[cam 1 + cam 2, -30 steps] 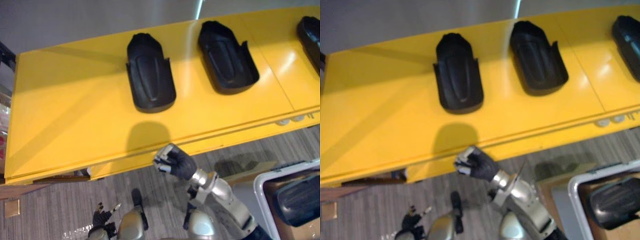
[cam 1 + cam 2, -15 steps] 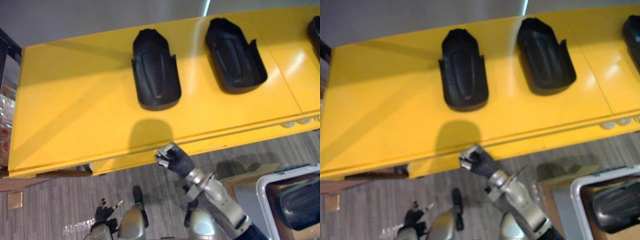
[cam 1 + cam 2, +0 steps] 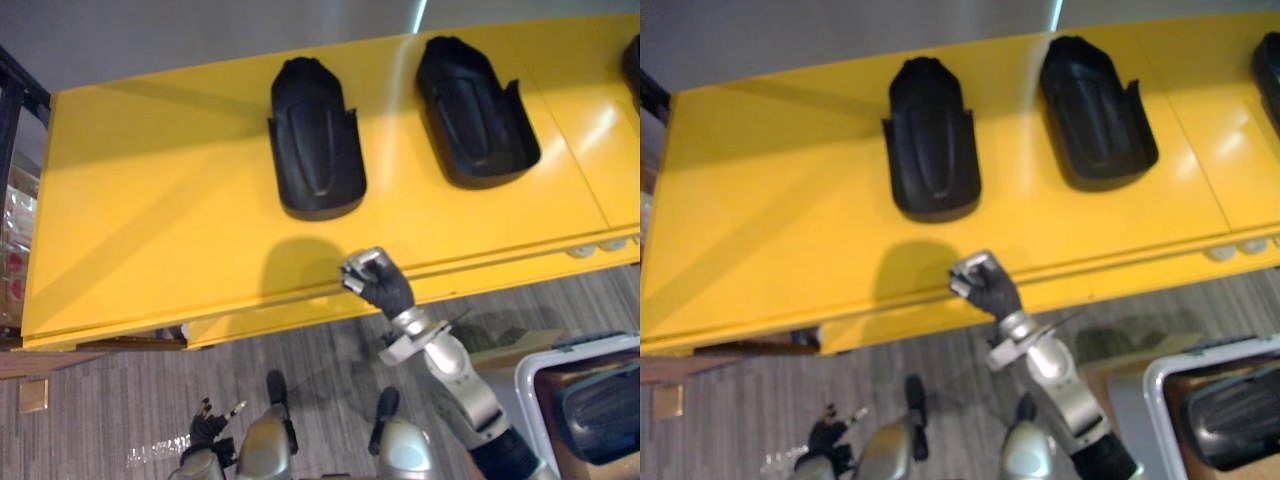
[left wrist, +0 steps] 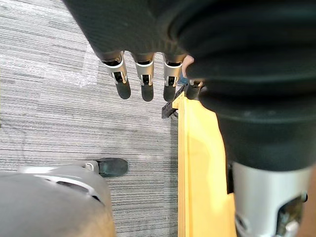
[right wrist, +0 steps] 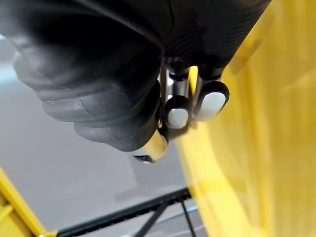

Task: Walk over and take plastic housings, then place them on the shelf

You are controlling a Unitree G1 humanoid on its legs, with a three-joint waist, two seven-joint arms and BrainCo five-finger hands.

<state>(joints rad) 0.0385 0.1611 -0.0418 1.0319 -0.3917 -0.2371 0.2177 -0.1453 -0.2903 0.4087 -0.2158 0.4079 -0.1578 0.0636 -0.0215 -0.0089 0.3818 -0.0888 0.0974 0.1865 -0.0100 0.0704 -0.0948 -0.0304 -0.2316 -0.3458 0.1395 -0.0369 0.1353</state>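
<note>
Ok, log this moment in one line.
right robot hand: curled, empty, at shelf edge | left robot hand: open, low | housings on shelf

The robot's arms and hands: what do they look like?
The right arm is silver-grey and jointed. The right hand and left hand have silver fingers with dark tips, and a dark ribbed cover over the back of the hand and the wrist.
</note>
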